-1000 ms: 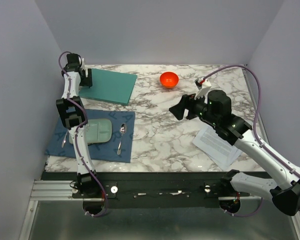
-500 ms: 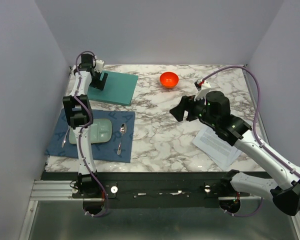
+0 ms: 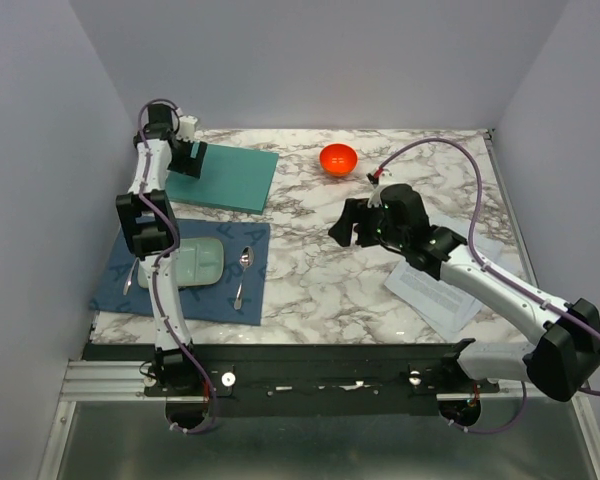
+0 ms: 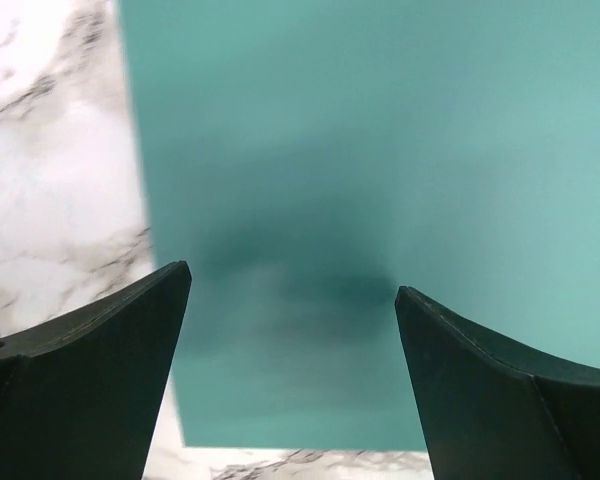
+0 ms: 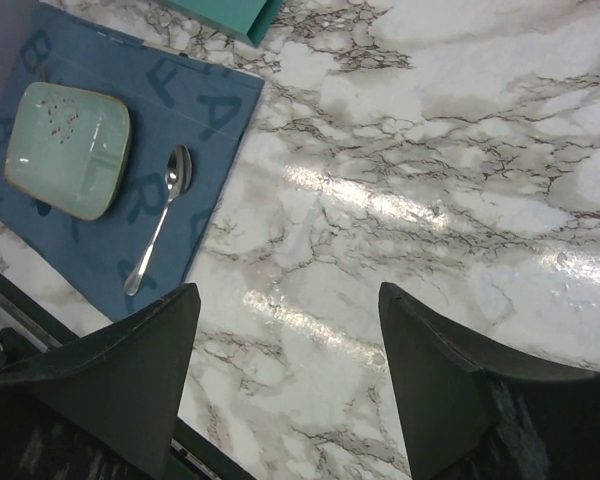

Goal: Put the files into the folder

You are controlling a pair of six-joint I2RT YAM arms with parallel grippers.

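Hanging over the left edge of the green folder is the left claw. Its two fingers are wide apart and nothing is between them. From the left wrist, the claw looks down on the plain green folder, which lies flat and shut. I cannot tell if the fingers touch it. The folder sits at the far left of the marble surface.

The files are white sheets lying on the right side of the surface, near the front, partly under the right arm. They are well apart from the folder.

The right claw is up over the middle of the surface. Its fingers are apart too, and it holds nothing.

A blue mat lies at the front left, with a pale green tray and a spoon on it. An orange bowl sits at the back.
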